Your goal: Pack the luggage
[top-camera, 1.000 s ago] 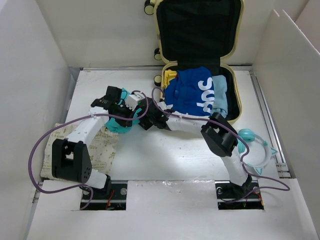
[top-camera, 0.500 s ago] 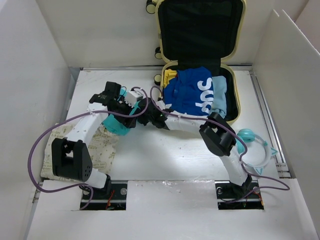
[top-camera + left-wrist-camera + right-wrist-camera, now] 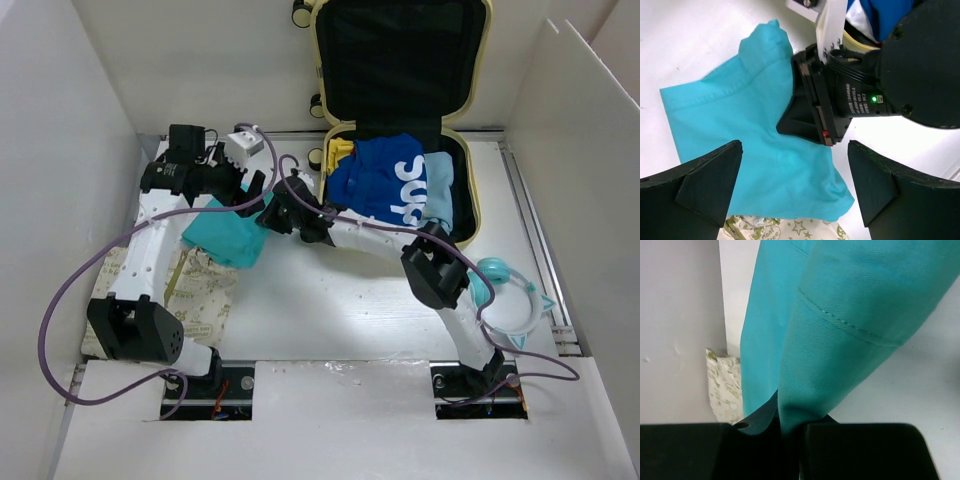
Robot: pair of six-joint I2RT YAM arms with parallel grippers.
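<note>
The pale yellow suitcase (image 3: 478, 205) lies open at the table's (image 3: 330, 310) far edge, its lid propped against the back wall and a blue printed top (image 3: 385, 185) inside. Just left of it, the right gripper (image 3: 268, 215) pinches a teal garment (image 3: 740, 130), while the left gripper (image 3: 792, 175) hangs above the cloth, fingers spread wide.

One pale yellow hard-shell suitcase (image 3: 400, 60) is there, with three small black-and-cream wheels (image 3: 315, 107) in view. It holds three folded pieces: one royal blue garment with white lettering (image 3: 375, 190), one pale blue garment (image 3: 440, 195) and one yellow garment (image 3: 341, 152). The tabletop (image 3: 330, 310) carries one teal cotton garment (image 3: 225, 237), one cream star-printed fabric piece (image 3: 205, 295) and one turquoise cat-ear headset (image 3: 492, 268). Two white-and-black robot arms stand there: the left arm (image 3: 150, 250) and the right arm (image 3: 370, 240).
</note>
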